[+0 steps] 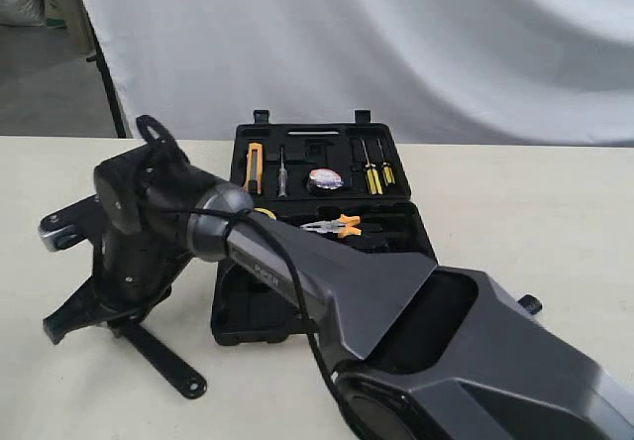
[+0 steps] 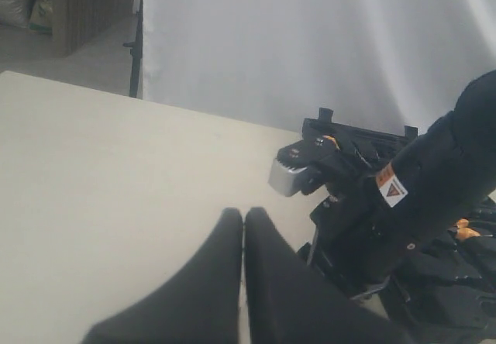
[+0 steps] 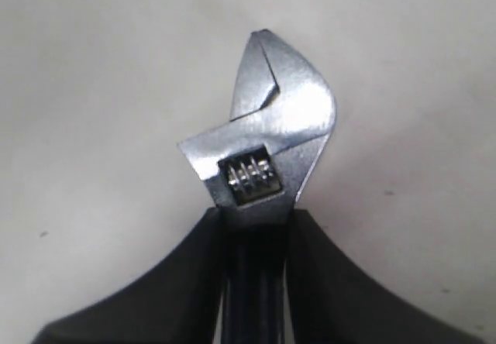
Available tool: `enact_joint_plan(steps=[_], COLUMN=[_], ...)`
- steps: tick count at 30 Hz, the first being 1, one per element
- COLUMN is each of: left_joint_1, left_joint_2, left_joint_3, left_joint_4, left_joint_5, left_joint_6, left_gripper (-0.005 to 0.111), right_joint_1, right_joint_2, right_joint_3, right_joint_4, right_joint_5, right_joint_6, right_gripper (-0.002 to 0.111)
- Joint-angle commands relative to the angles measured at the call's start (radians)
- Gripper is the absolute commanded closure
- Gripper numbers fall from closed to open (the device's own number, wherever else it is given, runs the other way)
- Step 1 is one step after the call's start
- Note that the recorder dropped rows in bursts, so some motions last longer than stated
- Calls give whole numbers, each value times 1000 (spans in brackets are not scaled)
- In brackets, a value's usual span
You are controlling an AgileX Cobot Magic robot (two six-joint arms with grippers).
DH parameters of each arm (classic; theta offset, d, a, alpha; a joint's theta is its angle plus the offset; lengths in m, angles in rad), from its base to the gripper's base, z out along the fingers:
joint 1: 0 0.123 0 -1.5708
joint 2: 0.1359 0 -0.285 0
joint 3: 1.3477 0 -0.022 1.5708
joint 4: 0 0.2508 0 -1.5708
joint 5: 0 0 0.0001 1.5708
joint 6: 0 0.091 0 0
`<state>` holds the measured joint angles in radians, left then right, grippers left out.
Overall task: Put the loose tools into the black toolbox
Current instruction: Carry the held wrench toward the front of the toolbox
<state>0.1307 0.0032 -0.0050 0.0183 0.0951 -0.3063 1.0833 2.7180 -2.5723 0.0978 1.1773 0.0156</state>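
The adjustable wrench [image 3: 279,135] has a silver head and a black handle, and my right gripper [image 3: 252,216] is shut on that handle just behind the head. In the exterior view the right arm reaches across to the left of the black toolbox [image 1: 421,234]. There the wrench handle [image 1: 59,229] sticks out over the table. The toolbox lies open. A small silver roll with a purplish label [image 1: 325,179] sits in its far half. My left gripper [image 2: 244,218] is shut and empty above the bare table, near the wrench head [image 2: 288,175]. No hammer shows.
The toolbox's far half holds a yellow-handled knife [image 1: 254,166] and screwdrivers [image 1: 372,167]. Orange-handled pliers [image 1: 340,225] lie in the near half. The right arm [image 1: 327,281] covers much of the near half. A white curtain hangs behind the table.
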Motion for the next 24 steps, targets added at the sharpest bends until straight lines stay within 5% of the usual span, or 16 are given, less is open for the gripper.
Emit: enact_joint_plan(steps=[1,11,19,24], left_joint_1=[25,25,25,25], left_joint_2=[-3,-3,-3,-3], left_joint_3=[-3,-3,-3,-3], left_joint_4=[4,4,4,4], left_joint_5=[-7,-7,-7,-7], left_joint_6=[-5,-5,-5,-5], left_gripper=[106,106,106,106], right_joint_1=[66,79,68,42], right_joint_2=[-7,-135,-640,-733], right_joint_3=[22,311,1173,1356], right_joint_4=[8,-52,-98,-98], right_joint_5=[44,44,-409,-541], right_joint_6=[-30,-31,-156,-281], right_gripper=[109,109,109,109])
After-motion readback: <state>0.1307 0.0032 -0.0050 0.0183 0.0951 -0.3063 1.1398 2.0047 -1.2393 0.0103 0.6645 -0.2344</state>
